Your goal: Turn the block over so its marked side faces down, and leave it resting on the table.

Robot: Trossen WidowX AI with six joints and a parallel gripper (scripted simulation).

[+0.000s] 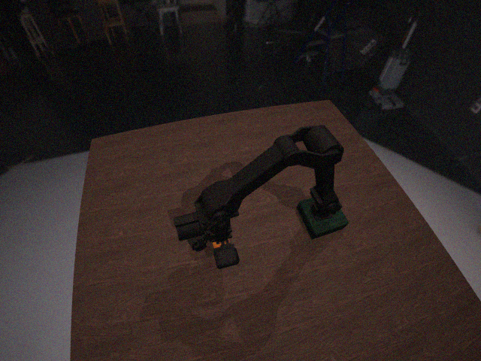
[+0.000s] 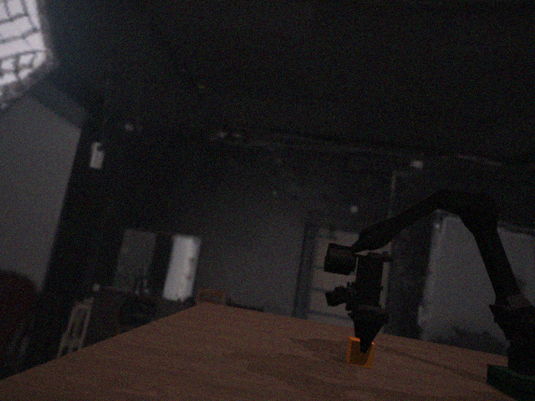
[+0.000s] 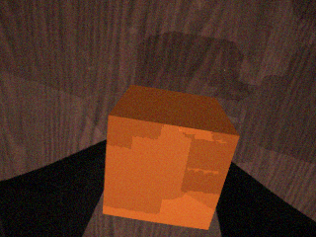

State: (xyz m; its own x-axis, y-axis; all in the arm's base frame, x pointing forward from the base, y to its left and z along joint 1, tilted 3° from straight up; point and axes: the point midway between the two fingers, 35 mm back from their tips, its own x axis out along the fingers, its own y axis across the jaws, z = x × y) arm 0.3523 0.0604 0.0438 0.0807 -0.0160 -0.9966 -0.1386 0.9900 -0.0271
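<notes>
The orange block [image 1: 216, 244] [image 2: 359, 358] [image 3: 148, 173] appears to rest on the wooden table [image 1: 128, 248] [image 2: 242, 345]. Its upper face fills the lower middle of the wrist view, with shadow patches across it; I cannot make out a clear mark on the faces in view. My gripper [image 1: 222, 246] [image 2: 364, 348] [image 3: 165, 155] points down over the block, shut on it, with one dark finger at each side. The block hides the fingertips in the wrist view, and a finger covers part of the block in the exterior view.
The arm's green base [image 1: 324, 227] [image 2: 510, 379] stands on the table, to the right of the block in the top and exterior views. The arm arches over from the base to the block. The table's left edge shows in the top view. Chairs stand in the dark room behind.
</notes>
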